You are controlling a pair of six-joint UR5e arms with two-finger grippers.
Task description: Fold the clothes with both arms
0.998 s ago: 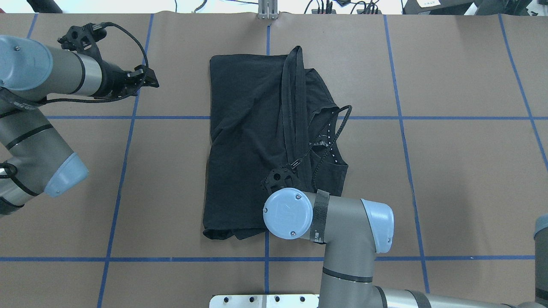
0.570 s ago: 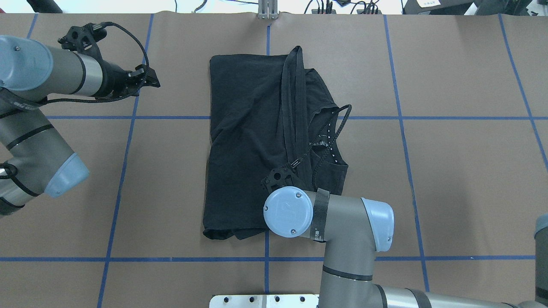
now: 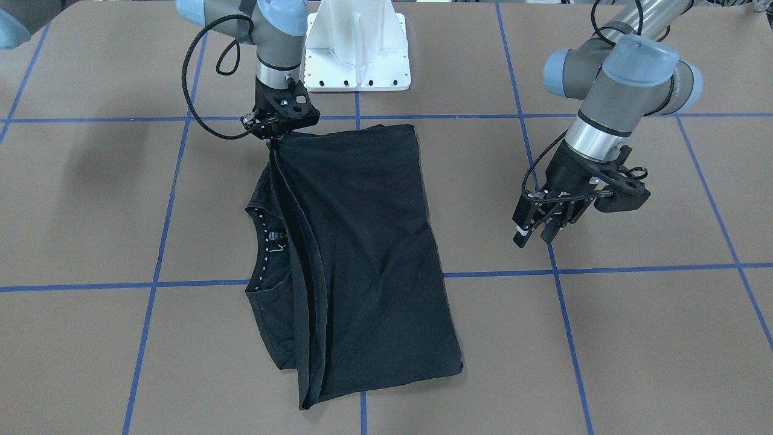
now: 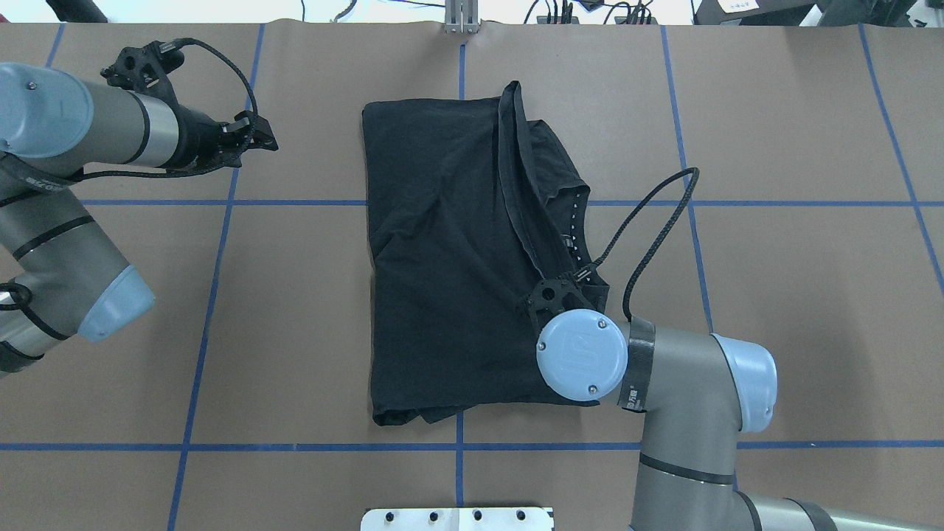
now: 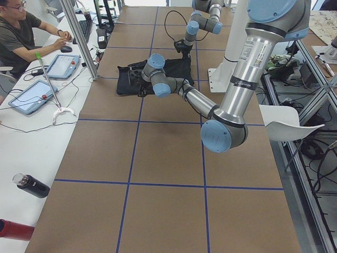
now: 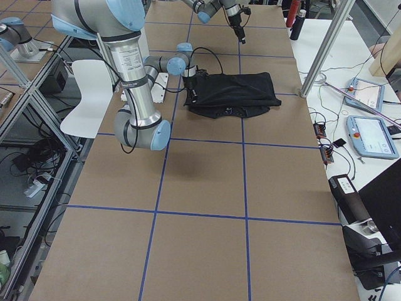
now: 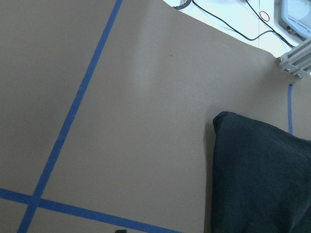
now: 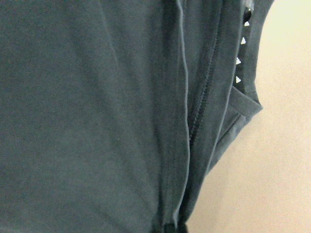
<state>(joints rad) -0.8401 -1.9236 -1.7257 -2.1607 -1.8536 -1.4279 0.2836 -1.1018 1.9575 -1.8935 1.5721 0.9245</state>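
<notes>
The black T-shirt (image 4: 442,258), a soft matte knit folded into a long, wrinkled rectangle, lies mid-table (image 4: 774,295) on brown paper gridded with blue tape (image 4: 811,203). Its long axis runs away from the robot. The neckline (image 3: 259,254), dotted with white triangles, faces the robot's right, and its label is unreadable. The right gripper (image 3: 273,139) pinches a raised doubled edge. The left gripper (image 3: 534,234) hangs spread, well apart from the shirt.

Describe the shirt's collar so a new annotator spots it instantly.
On the brown table gridded with blue tape, the black T-shirt lies folded at the centre. Its collar is the curved opening along the shirt's edge on the robot's right side, the only part lined with small white marks.
</notes>
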